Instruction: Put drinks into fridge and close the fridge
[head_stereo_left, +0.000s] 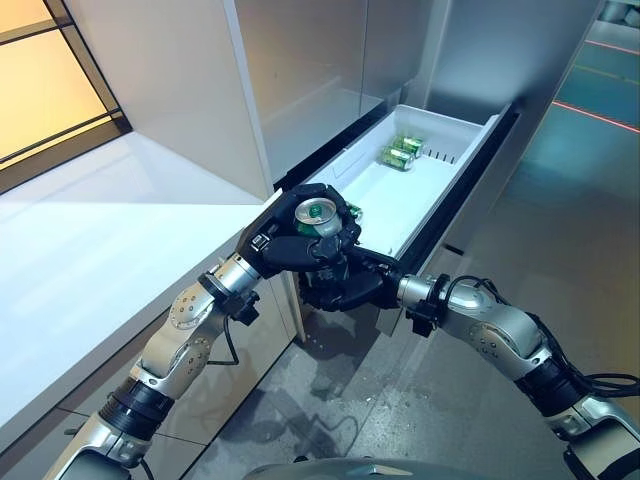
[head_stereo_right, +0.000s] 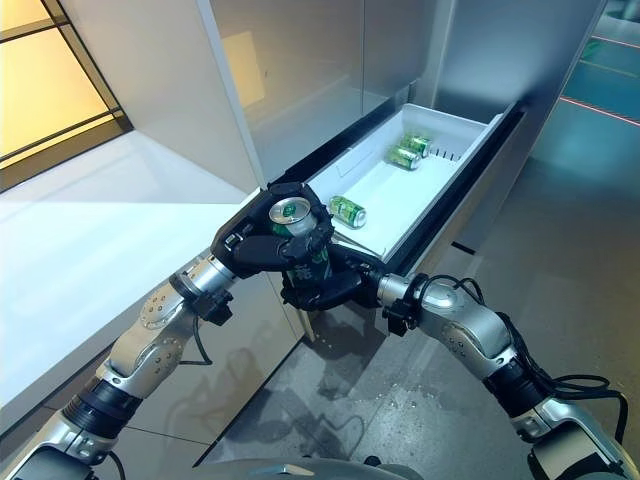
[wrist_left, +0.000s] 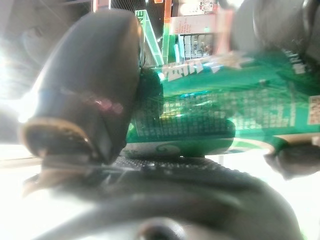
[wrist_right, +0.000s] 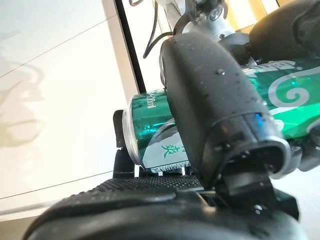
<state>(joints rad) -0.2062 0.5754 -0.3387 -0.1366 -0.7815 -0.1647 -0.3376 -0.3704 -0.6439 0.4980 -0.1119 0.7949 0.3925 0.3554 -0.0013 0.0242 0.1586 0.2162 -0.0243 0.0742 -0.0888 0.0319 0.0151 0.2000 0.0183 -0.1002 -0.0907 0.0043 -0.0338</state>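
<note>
- Partway: three cans (head_stereo_right: 347, 211) lie in the open fridge drawer (head_stereo_right: 462, 128).
- Left hand (head_stereo_right: 262, 245) and right hand (head_stereo_right: 322, 283) both clasp a fourth green can (head_stereo_right: 290, 216); placing and closing remain.

Two silver-grey jointed arms with black bands and round screw-capped joints, black cables looping at the wrists, each ending in a dark, matte left hand (head_stereo_left: 285, 243) and right hand (head_stereo_left: 345, 285) with textured palm pads.
</note>
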